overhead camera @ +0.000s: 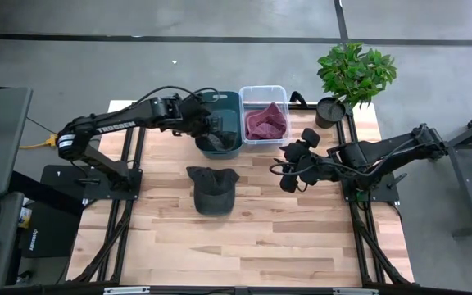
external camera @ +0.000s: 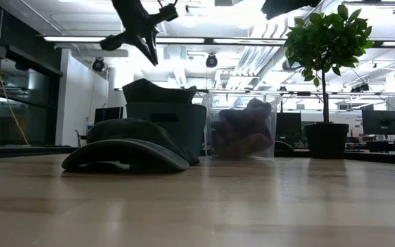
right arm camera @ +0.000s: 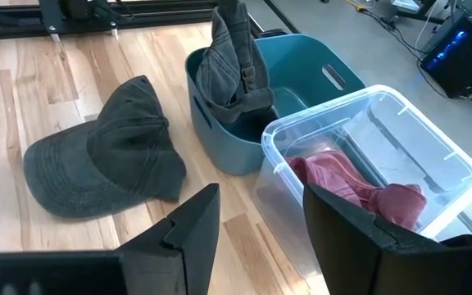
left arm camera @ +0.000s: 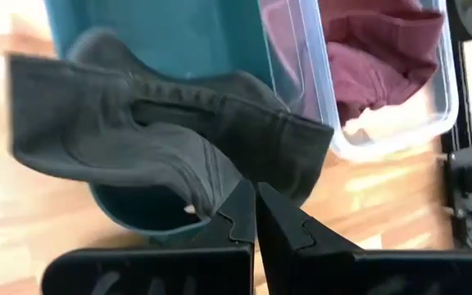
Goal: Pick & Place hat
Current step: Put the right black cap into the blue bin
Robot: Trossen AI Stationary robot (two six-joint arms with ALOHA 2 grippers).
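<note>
A dark grey hat (overhead camera: 212, 190) lies crown up on the wooden table, its brim toward the near edge. A second dark grey hat (right arm camera: 231, 67) sits crumpled in the teal bin (right arm camera: 318, 78) and sticks up above the rim. My left gripper (external camera: 149, 46) hangs shut above that bin, clear of the hat in the low view, with nothing between its fingers. My right gripper (right arm camera: 260, 197) stands open over the table to the right of the bins and holds nothing.
A clear plastic bin (overhead camera: 265, 123) with a maroon hat (right arm camera: 359, 197) in it stands right beside the teal bin. A potted plant (overhead camera: 352, 78) is at the far right corner. Bare wood lies in front of the loose hat.
</note>
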